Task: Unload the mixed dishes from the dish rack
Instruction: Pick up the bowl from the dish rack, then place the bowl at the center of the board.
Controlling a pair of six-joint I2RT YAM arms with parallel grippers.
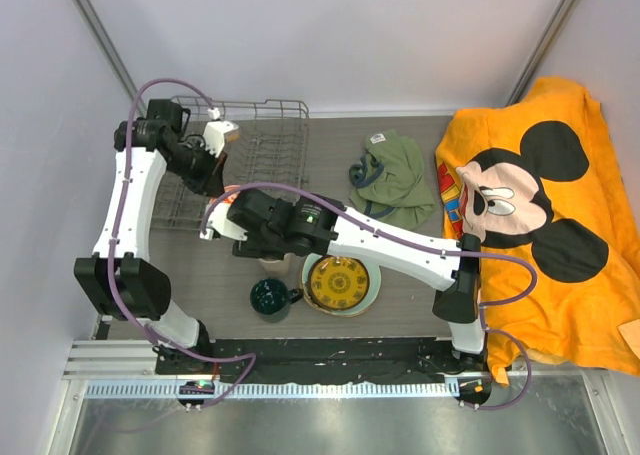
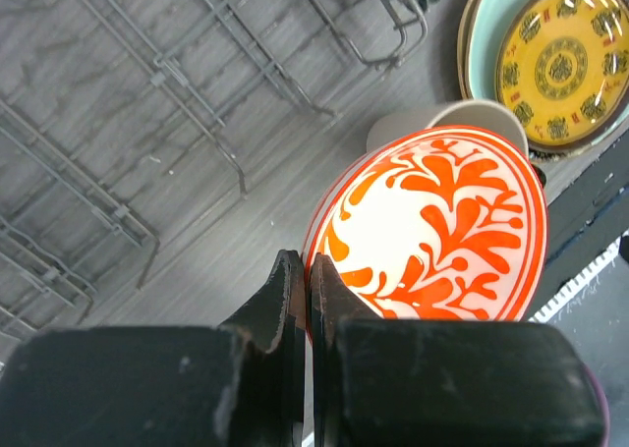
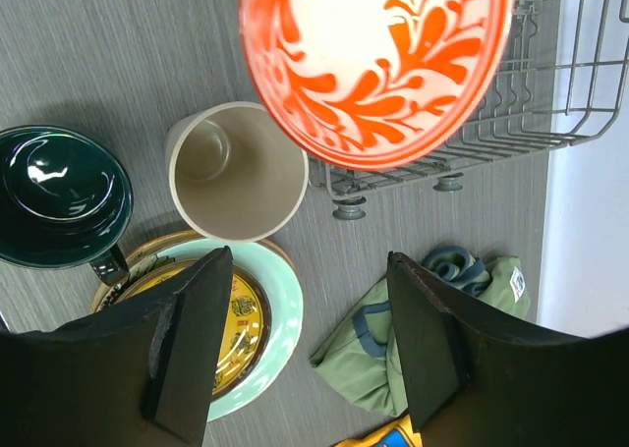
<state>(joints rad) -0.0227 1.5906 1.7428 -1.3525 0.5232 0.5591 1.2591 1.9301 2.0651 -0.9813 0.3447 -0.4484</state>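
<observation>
The left gripper (image 2: 307,270) is pinched tight on the rim of the small red-and-white patterned bowl (image 2: 432,231), holding it clear of the table and steeply tilted. In the right wrist view the bowl hangs just beside the near corner of the rectangular grey metal wire dish rack (image 3: 550,93). There it overlaps the rim of the beige cup (image 3: 236,172), which stands upright on the grey wood-grain table (image 3: 98,54) below.

The right gripper (image 3: 307,270) has its jaws spread wide with nothing between them (the cup sits just beyond its fingertips). Next to the cup stands the glossy dark green mug (image 3: 59,196).

Near both, the small yellow patterned plate (image 2: 560,64) lies in the pale green plate (image 3: 280,319), and the rim of a cream floral plate (image 3: 162,243) shows beneath them. Farther right, an olive-green cloth garment (image 1: 392,180) lies crumpled beside an orange cartoon-mouse towel (image 1: 530,205).
</observation>
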